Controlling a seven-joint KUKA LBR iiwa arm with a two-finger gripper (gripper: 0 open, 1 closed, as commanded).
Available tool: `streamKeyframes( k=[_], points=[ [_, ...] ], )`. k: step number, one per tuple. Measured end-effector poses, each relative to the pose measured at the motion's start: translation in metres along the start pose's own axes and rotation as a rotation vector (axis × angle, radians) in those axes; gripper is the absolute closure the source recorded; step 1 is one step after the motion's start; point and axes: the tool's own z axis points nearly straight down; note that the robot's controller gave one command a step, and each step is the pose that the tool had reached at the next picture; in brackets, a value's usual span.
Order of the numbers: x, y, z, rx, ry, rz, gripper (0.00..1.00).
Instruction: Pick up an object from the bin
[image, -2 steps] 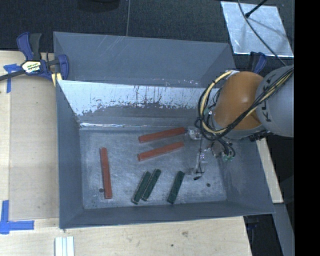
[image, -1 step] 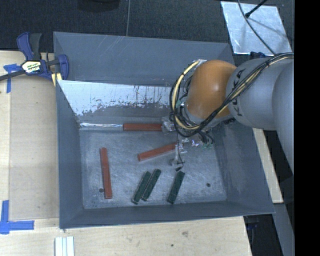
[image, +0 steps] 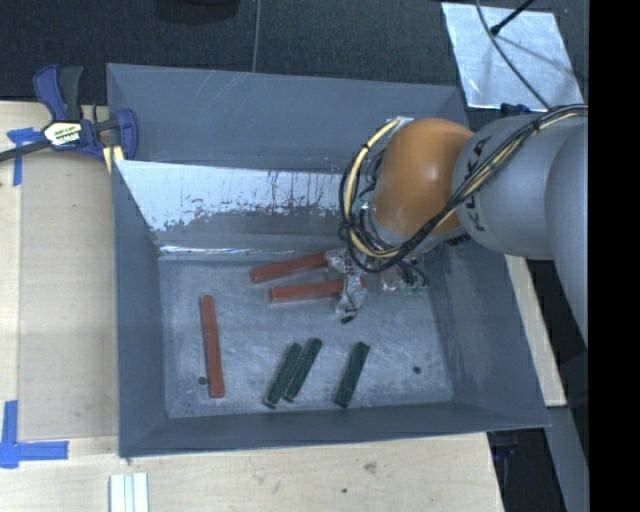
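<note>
Grey metal bin with sloped walls and a scuffed, scratched-up floor, seen from above. That's the whole stage.

Going from the left: a long red-brown stick lies by itself near the left side of the floor. It runs pretty much front to back, well apart from everything else.

Next, toward the front edge, there's a pair of dark green sticks lying side by side. They're touching or very nearly, and both lean the same way. Behind them, around the middle of the bin, are two more red-brown ones, roughly parallel and pointing left to right. The upper red-brown stick tilts up a bit at its right end, and the lower red-brown stick sits just beside it, closer to the camera.

A third dark green stick lies a little to the right of the pair, at the same sort of angle but on its own.

The gripper is down low, right at the right-hand ends of those two middle red-brown sticks. It looks to be against the end of the lower one. I honestly can't tell how far open it is or whether it has hold of anything, because the wrist hides most of it.

Above it are the orange cover with cables looped round it, and the big grey arm coming in from the right.
</note>
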Motion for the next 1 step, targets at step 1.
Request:
streamKeyframes(
  k=[1],
  points=[
    [-0.0106,0.0006,-0.1519,0.001,-0.004,-0.122,1.0]
  ],
)
